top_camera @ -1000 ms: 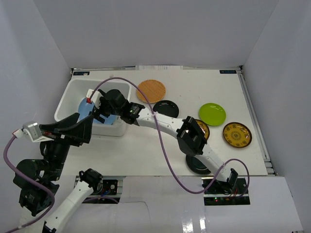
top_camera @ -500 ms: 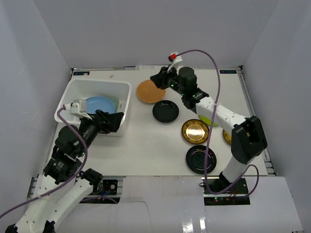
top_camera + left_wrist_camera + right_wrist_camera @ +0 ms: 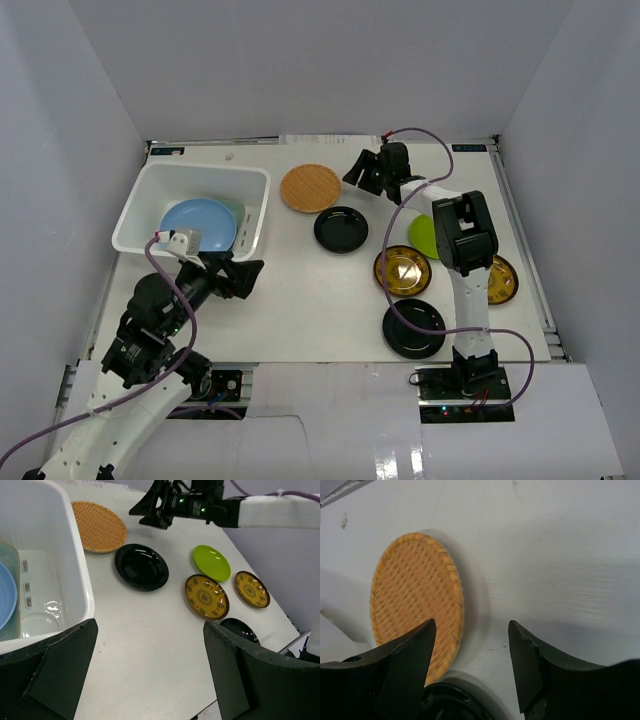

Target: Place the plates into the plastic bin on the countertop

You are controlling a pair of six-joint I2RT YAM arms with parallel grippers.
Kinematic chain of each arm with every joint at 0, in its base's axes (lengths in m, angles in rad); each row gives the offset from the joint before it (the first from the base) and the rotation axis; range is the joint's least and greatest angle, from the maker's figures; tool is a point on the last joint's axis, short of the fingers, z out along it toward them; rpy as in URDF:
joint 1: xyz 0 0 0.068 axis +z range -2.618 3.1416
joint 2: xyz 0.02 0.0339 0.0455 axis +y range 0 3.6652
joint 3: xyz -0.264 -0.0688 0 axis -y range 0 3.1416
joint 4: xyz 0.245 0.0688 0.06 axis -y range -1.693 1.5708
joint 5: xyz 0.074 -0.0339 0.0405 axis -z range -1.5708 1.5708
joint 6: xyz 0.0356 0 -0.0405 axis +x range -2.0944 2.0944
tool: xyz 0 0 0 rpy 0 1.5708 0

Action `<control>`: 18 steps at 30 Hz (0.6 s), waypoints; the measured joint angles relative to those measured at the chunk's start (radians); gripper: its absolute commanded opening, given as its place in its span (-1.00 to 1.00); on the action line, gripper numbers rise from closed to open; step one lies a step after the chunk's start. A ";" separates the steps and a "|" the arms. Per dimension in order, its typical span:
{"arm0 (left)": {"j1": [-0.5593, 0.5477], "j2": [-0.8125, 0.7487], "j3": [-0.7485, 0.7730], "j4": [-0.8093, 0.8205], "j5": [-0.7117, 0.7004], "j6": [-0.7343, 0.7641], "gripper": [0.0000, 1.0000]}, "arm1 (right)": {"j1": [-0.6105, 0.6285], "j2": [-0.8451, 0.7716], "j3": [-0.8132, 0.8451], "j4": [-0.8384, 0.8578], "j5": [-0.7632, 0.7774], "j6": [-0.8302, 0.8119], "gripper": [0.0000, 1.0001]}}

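Observation:
The white plastic bin [image 3: 200, 170] stands at the back left of the countertop [image 3: 300, 300]. In it lie the light blue plate [image 3: 198, 222] and a pale-green divided plate [image 3: 236, 212], mostly covered. The tan woven plate [image 3: 310, 187] lies right of the bin, a black plate [image 3: 341, 229] in front of it. My right gripper [image 3: 358, 175] is open and empty, low beside the woven plate's right edge [image 3: 415, 595]. My left gripper [image 3: 240, 275] is open and empty in front of the bin's near right corner [image 3: 75, 570].
On the right half lie a gold plate [image 3: 402, 270], a second black plate [image 3: 413, 328], the lime green plate [image 3: 422, 235] partly under my right arm, and another gold plate [image 3: 497, 280]. White walls enclose the table.
My right gripper has left the bin and swung to the back, stopping right of the woven plate. The blue plate stays in the bin. My left gripper has moved in front of the bin.

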State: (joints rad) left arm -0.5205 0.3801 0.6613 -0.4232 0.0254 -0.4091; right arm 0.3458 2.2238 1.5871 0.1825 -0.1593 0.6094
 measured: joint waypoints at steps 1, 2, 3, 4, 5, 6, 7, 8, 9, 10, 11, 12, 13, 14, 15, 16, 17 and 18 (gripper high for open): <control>0.000 -0.020 -0.006 0.002 0.002 0.006 0.96 | -0.005 0.021 0.008 -0.003 -0.007 0.013 0.31; 0.000 -0.039 -0.011 0.006 0.002 0.011 0.96 | -0.009 0.040 0.010 -0.002 -0.016 0.026 0.30; 0.000 -0.050 -0.012 0.008 0.002 0.017 0.96 | -0.011 0.058 0.010 -0.001 -0.032 0.045 0.29; 0.000 -0.052 -0.012 0.015 0.004 0.020 0.96 | -0.013 0.071 0.010 0.008 -0.049 0.065 0.27; 0.000 -0.051 -0.012 0.020 0.007 0.024 0.96 | -0.014 0.083 0.015 0.032 -0.072 0.086 0.24; 0.000 -0.047 -0.012 0.021 0.013 0.027 0.96 | -0.014 0.093 0.020 0.050 -0.093 0.112 0.17; 0.000 -0.040 -0.012 0.022 0.018 0.029 0.96 | -0.013 0.106 0.022 0.072 -0.117 0.140 0.15; 0.000 -0.032 -0.012 0.024 0.023 0.032 0.96 | -0.012 0.121 0.023 0.100 -0.141 0.172 0.13; 0.001 -0.024 -0.012 0.025 0.026 0.035 0.96 | -0.011 0.139 0.027 0.133 -0.166 0.203 0.11; 0.002 -0.019 -0.012 0.026 0.028 0.035 0.96 | -0.010 0.154 0.037 0.156 -0.185 0.228 0.09; 0.003 -0.016 -0.013 0.027 0.029 0.035 0.96 | -0.009 0.171 0.048 0.177 -0.202 0.252 0.05; 0.006 -0.016 -0.014 0.027 0.029 0.035 0.96 | -0.008 0.180 0.055 0.192 -0.219 0.274 -0.10; 0.010 -0.018 -0.015 0.027 0.030 0.035 0.96 | -0.006 0.201 0.076 0.197 -0.229 0.283 -0.27; 0.014 -0.021 -0.016 0.027 0.031 0.035 0.96 | -0.004 0.219 0.093 0.203 -0.239 0.299 -0.68; 0.019 -0.023 -0.016 0.027 0.034 0.035 0.96 | -0.003 0.233 0.101 0.212 -0.247 0.310 -0.82; 0.025 -0.025 -0.016 0.028 0.037 0.035 0.96 | -0.002 0.241 0.102 0.219 -0.251 0.335 -0.84; 0.031 -0.027 -0.016 0.028 0.040 0.035 0.96 | -0.002 0.246 0.100 0.236 -0.262 0.365 -0.84; 0.037 -0.028 -0.016 0.029 0.043 0.035 0.96 | -0.002 0.248 0.099 0.248 -0.260 0.382 -0.84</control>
State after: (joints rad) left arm -0.4835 0.3523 0.6456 -0.3946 0.0689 -0.3740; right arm 0.3435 2.4714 1.6859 0.4309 -0.4194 0.9913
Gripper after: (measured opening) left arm 0.978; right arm 0.113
